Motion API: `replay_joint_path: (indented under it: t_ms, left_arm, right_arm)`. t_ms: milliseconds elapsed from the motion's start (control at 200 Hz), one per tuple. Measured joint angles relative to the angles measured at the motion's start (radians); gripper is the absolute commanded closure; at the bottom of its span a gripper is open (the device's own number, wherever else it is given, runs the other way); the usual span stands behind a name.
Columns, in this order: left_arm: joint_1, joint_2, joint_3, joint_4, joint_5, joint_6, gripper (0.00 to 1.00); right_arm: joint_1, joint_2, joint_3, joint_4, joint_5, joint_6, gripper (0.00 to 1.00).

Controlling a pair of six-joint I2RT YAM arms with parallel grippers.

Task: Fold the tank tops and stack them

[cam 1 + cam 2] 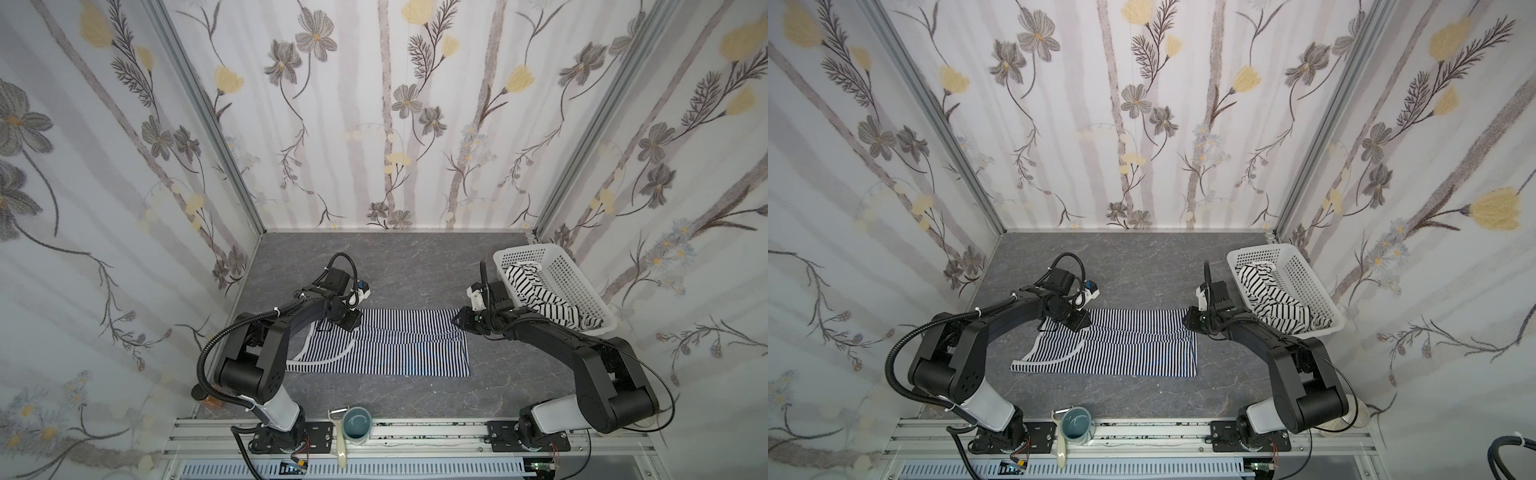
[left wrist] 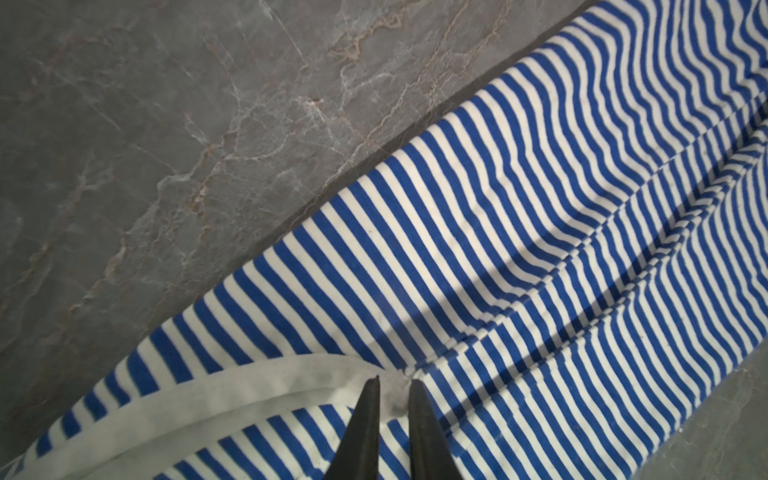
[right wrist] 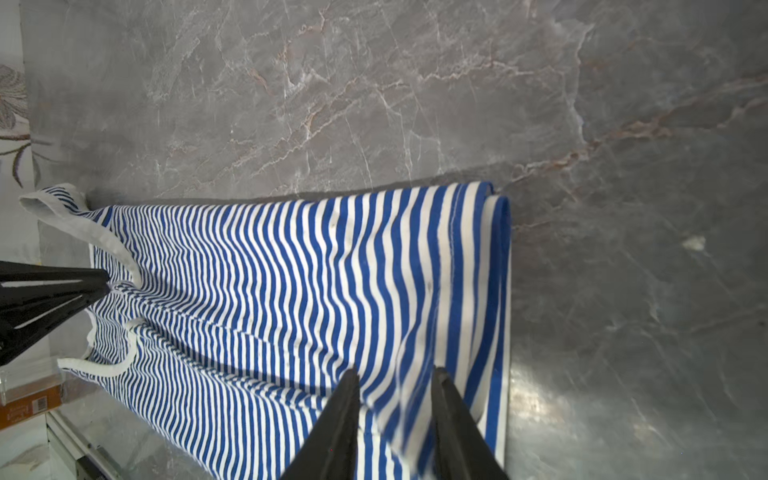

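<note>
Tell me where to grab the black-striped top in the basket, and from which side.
Pinch the black-striped top at the bunched folds heaped at the end of the basket nearest the arm bases, coming straight down from above. The walls block a sideways approach, and there the crumpled fabric stands up near the rim, probably offering a raised ridge.

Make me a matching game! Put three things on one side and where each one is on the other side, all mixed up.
Things:
1. fine-striped tank top
2. wide-striped tank top
3. blue-grey cup

Places:
A. on the metal rail at the front
B. bunched up in the white basket
C. spread flat on the grey table

Pairs: 1-C, 2-B, 3-A
</note>
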Motion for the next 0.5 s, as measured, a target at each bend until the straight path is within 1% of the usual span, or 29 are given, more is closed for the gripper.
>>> replay_joint_path:
  t_ms: [195, 260, 350, 500]
  left_arm:
    - [-0.009, 0.024, 0.067, 0.002, -0.003, 0.001, 0.82]
    - [-0.018, 0.052, 0.089, 0.001, -0.003, 0.002, 0.82]
    - [-0.025, 0.103, 0.121, 0.003, -0.005, 0.002, 0.81]
    - [-0.007, 0.109, 0.142, 0.006, -0.043, 0.011, 0.65]
  right_arm:
    - [0.016, -0.018, 0.02, -0.006, 0.009, 0.021, 0.69]
    - [0.032, 0.0, 0.029, 0.008, 0.012, 0.038, 0.7]
    - [0.072, 0.066, 0.066, 0.016, 0.013, 0.059, 0.7]
    - [0.111, 0.105, 0.066, 0.029, 0.014, 0.095, 0.71]
